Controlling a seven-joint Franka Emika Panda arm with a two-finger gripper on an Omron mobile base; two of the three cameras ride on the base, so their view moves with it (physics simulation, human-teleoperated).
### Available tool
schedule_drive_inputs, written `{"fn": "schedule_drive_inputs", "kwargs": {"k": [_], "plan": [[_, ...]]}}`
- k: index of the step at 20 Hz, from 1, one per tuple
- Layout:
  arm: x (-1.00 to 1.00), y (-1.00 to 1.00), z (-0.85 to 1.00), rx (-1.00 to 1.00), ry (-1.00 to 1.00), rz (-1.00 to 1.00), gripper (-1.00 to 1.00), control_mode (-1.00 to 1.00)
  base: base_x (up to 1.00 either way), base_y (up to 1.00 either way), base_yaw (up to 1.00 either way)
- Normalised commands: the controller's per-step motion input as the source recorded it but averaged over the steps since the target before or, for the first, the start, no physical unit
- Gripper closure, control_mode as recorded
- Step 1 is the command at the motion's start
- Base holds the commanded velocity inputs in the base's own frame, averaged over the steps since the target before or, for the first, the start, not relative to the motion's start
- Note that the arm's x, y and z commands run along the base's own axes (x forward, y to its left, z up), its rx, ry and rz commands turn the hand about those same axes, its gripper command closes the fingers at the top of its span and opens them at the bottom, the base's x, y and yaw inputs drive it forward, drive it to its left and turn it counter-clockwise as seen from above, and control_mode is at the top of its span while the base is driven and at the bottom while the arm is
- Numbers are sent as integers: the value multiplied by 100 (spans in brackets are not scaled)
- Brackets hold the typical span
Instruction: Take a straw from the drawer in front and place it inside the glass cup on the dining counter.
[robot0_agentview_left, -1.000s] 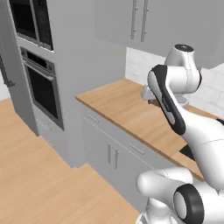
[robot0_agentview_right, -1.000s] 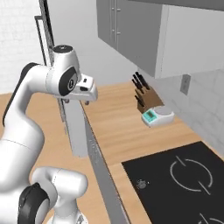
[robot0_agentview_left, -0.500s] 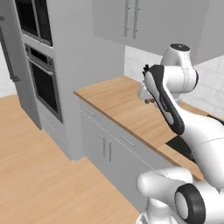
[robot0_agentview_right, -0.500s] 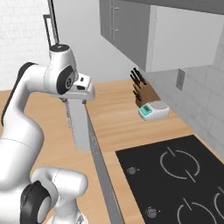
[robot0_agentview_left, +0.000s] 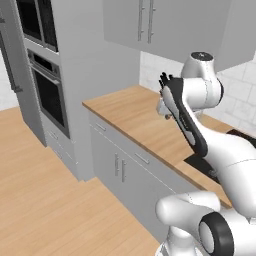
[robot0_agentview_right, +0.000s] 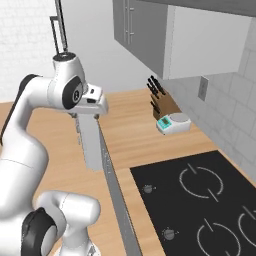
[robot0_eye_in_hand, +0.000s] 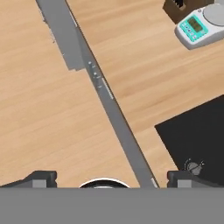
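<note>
As the arm (robot0_agentview_left: 187, 117) rose over the wall desk (robot0_agentview_left: 135, 112), the left base view showed, from left to right, a tall grey unit with built-in ovens (robot0_agentview_left: 50, 95), grey base cabinets with slim bar handles (robot0_agentview_left: 120, 167) under the wooden top, and the white arm bent above the desk edge with upper cabinets (robot0_agentview_left: 165, 25) behind it. Seen from the right base view, the arm stood at left with the hand (robot0_agentview_right: 92, 107) hanging over the front edge of the desk; further right lay the black hob (robot0_agentview_right: 200, 200) with its knobs near the front, and behind it, toward the wall, a knife block (robot0_agentview_right: 162, 102) stood just beside a small kitchen scale (robot0_agentview_right: 172, 123). Looking down in the hand view, the wooden floor (robot0_eye_in_hand: 43, 113) lay at left, the grey cabinet front ran as a diagonal strip (robot0_eye_in_hand: 109, 105) through the middle, and the desk top at right carried the scale and a corner of the hob. Both finger tips (robot0_eye_in_hand: 41, 178) sat far apart at the bottom corners of that view, so the hand was spread wide and held nothing. No drawer stood pulled out along the cabinet front, and straw and glass cup could not be located.
</note>
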Motion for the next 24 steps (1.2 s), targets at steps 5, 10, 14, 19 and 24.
{"fn": "schedule_drive_inputs", "kwargs": {"k": [5, 10, 14, 19, 24], "plan": [[41, 88, -40, -33, -17, -8, -100, -100, 0, 0, 0], [32, 83, -62, -38, -19, -10, -100, -100, 0, 0, 0], [38, 68, -77, -42, -15, -12, -100, -100, 0, 0, 0], [29, 44, -77, -44, -16, -12, -100, -100, 0, 0, 0], [21, 9, -75, -36, -8, -13, -100, -100, 0, 0, 0]]}}
